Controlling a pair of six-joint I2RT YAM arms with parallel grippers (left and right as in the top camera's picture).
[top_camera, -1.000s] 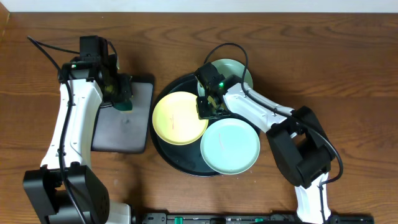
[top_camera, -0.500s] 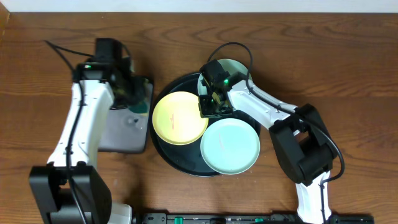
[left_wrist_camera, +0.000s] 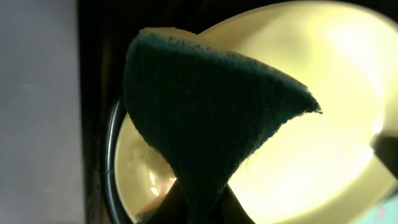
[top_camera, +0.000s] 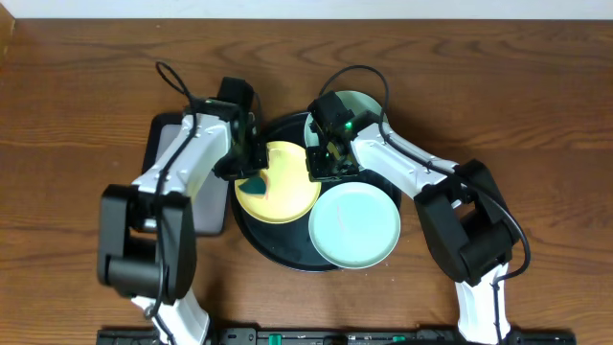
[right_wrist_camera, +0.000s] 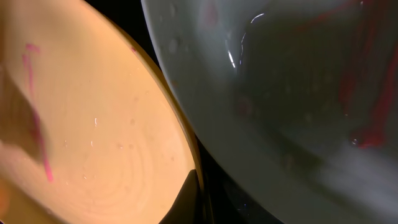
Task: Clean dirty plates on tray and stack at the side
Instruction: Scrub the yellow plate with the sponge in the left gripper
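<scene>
The black round tray holds the pale yellow plate and a mint plate. A second mint plate lies at the tray's back, partly under my right arm. My left gripper is shut on a dark green sponge over the yellow plate's left part. In the left wrist view the sponge hangs from the jaws above the yellow plate. My right gripper pinches the yellow plate's right rim. The yellow plate has pink streaks. A mint plate beside it has red streaks.
A grey rectangular tray lies left of the black tray, partly under my left arm, and shows in the left wrist view. The black tray's rim runs between it and the yellow plate. Brown wooden table all round.
My left arm has swung right, carrying the sponge from the grey tray to over the yellow plate. My right gripper has stayed at the yellow plate's rim.
</scene>
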